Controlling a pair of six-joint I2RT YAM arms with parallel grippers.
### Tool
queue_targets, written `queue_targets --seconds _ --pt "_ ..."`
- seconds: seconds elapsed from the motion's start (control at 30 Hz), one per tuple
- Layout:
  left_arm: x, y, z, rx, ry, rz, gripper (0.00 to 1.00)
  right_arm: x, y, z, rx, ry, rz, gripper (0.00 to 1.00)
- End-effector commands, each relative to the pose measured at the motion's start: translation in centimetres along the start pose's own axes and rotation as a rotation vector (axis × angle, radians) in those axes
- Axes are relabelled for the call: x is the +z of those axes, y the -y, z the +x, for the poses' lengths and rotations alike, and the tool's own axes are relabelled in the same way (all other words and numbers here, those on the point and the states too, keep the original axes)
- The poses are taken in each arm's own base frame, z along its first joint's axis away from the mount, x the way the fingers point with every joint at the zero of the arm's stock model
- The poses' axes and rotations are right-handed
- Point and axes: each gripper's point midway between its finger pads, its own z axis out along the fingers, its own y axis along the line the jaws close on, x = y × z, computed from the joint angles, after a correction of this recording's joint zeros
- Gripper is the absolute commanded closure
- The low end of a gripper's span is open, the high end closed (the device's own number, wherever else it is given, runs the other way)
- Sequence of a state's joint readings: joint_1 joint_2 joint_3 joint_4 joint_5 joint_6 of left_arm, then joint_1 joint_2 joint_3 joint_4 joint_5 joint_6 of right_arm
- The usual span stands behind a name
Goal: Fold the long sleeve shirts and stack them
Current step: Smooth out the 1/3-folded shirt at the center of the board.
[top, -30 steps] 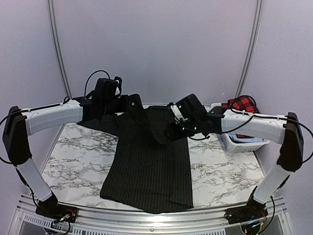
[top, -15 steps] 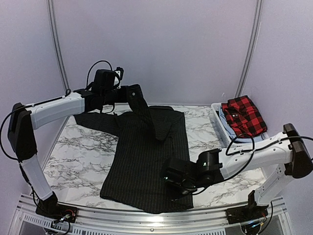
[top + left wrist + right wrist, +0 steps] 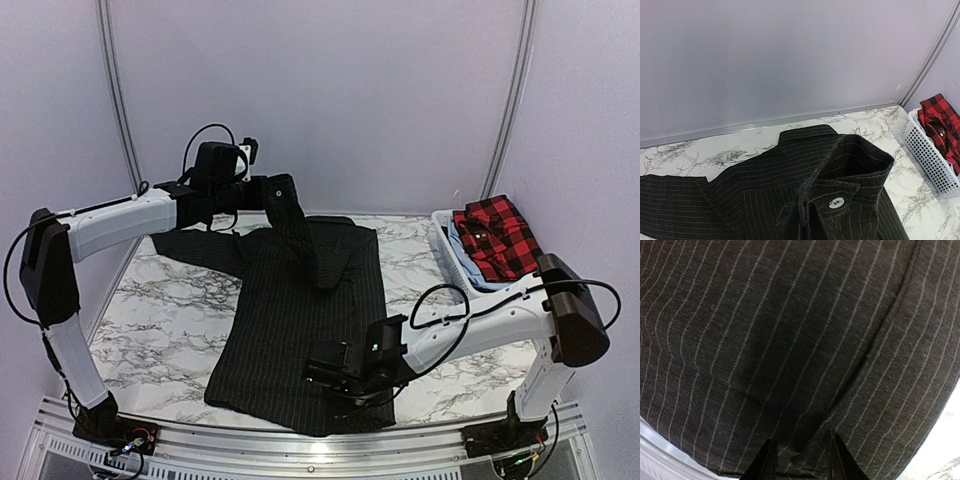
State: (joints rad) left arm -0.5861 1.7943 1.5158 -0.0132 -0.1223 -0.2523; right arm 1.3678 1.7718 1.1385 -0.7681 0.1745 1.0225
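The right gripper (image 3: 802,461) has its jaws slightly apart at the near hem of the black pinstriped shirt (image 3: 300,320). The shirt lies flat on the table (image 3: 165,315), running lengthwise away. Far beyond, the left gripper (image 3: 264,192) is clamped on the lifted sleeve cuff (image 3: 850,185).
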Motion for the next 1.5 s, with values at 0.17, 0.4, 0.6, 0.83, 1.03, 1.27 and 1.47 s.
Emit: queue_targets --seconds 0.17,0.4,0.6,0.83,1.03,1.27,1.47 --pt "0.0 0.3 -3.1 0.005 0.076 0.033 1.00 -1.0 -0.3 -0.7 -0.014 0.025 0.033 0.86" --pt "-0.2 0.3 -5.1 0.025 0.117 0.037 1.00 -1.6 -0.3 -0.4 -0.022 0.017 0.037 1.00" --pt "-0.4 0.6 -7.0 0.054 0.156 0.041 1.00 -3.0 -1.3 -0.9 -0.052 0.038 0.024 1.00" --pt "-0.7 0.9 -9.4 0.081 0.208 0.041 1.00 -4.3 -2.6 -1.5 -0.083 0.061 -0.026 1.00" --pt "-1.2 0.8 -10.9 0.107 0.246 0.026 1.00 -4.5 -3.0 -1.6 -0.098 0.062 -0.044 1.00" --pt "-1.9 -0.3 -13.0 0.109 0.293 -0.003 1.00 -4.5 -3.7 -1.7 -0.112 0.061 -0.076 1.00" --pt "-2.7 -1.1 -15.0 0.101 0.334 -0.016 1.00 -4.6 -4.1 -1.9 -0.122 0.067 -0.090 1.00"
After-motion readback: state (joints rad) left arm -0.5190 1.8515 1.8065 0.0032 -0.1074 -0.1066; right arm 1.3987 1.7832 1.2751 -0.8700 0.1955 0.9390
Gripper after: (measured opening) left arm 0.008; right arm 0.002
